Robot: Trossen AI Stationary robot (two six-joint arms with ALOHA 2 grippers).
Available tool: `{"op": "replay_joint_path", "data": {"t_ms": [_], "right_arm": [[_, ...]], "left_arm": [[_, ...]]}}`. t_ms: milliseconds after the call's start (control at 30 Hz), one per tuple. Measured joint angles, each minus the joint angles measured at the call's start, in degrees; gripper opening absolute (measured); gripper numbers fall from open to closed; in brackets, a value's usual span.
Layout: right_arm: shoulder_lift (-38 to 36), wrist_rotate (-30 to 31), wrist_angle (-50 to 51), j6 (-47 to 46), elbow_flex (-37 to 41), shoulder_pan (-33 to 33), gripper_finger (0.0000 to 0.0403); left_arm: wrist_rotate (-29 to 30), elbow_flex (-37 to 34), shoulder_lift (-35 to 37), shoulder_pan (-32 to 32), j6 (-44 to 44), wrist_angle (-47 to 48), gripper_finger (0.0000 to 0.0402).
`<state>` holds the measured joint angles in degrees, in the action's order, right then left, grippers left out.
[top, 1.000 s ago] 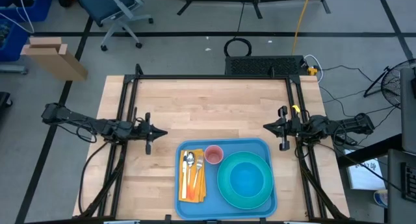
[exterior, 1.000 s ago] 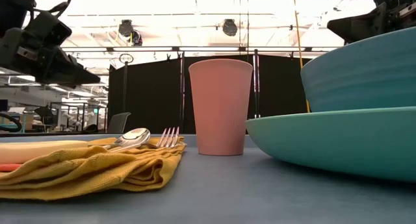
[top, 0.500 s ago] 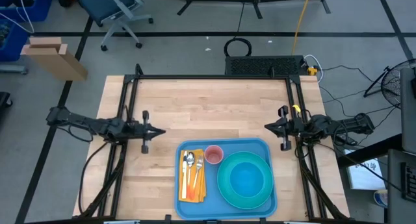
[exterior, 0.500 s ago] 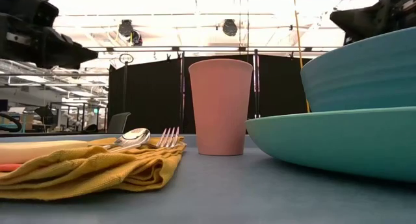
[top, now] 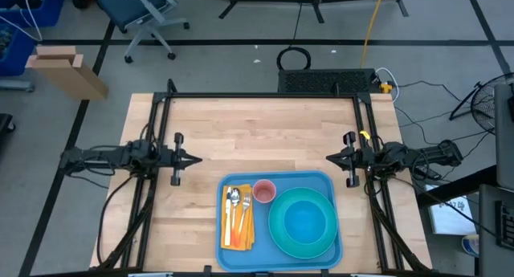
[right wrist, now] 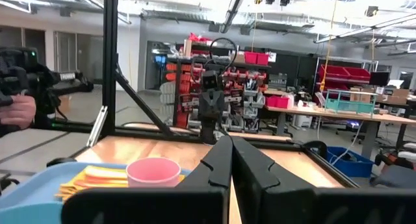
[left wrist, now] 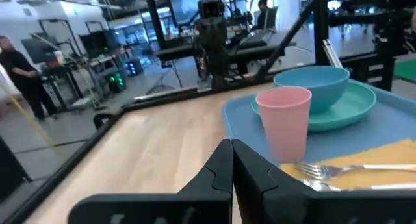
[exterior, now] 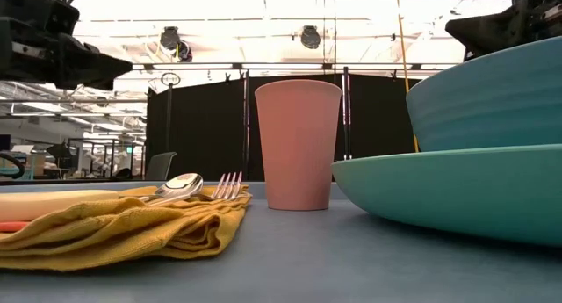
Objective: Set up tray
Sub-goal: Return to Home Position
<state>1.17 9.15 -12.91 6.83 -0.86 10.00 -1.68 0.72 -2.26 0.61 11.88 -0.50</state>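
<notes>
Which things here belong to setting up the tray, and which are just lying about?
Job:
tray, napkin, cutlery, cup, plate, bowl.

Lying about, on the floor:
wooden block, chair, cable coil, fan.

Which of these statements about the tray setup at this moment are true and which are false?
1. The pink cup stands upright on the tray. True.
2. The bowl sits outside the tray. False: it sits on the teal plate on the tray.
3. The left gripper and the right gripper are shut and empty, off the tray. True.
4. The cutlery lies on the plate. False: it lies on the yellow napkin.
</notes>
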Motion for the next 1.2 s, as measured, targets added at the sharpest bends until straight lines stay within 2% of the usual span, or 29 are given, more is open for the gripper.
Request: {"op": "replay_joint_path", "data": {"t_ms": [133, 333, 800, 1000, 1200], "right_arm": [[0.02, -0.13, 1.46, -0.18, 0.00, -0.91, 0.0000], [0.02, -0.33, 2.81, -1.62, 0.00, -2.13, 0.0000], [0.00, -0.20, 1.55, -1.44, 0.00, -2.16, 0.0000], [0.02, 2.72, 1.60, -1.21, 0.00, -2.16, 0.0000], [0.02, 2.80, 1.57, -2.20, 0.00, -2.16, 0.0000]], "left_arm": [[-2.80, -0.03, -3.02, -1.96, -1.54, -0.38, 0.0001], [-3.32, -0.03, -6.28, -2.20, -3.58, -0.51, 0.0000], [-2.79, -0.08, -6.37, -2.21, -6.73, -0.71, 0.0001], [-2.36, -0.08, -6.37, -2.21, -9.15, -0.62, 0.0021], [-2.33, -0.08, -6.37, -2.19, -10.82, -0.64, 0.0025]]}}
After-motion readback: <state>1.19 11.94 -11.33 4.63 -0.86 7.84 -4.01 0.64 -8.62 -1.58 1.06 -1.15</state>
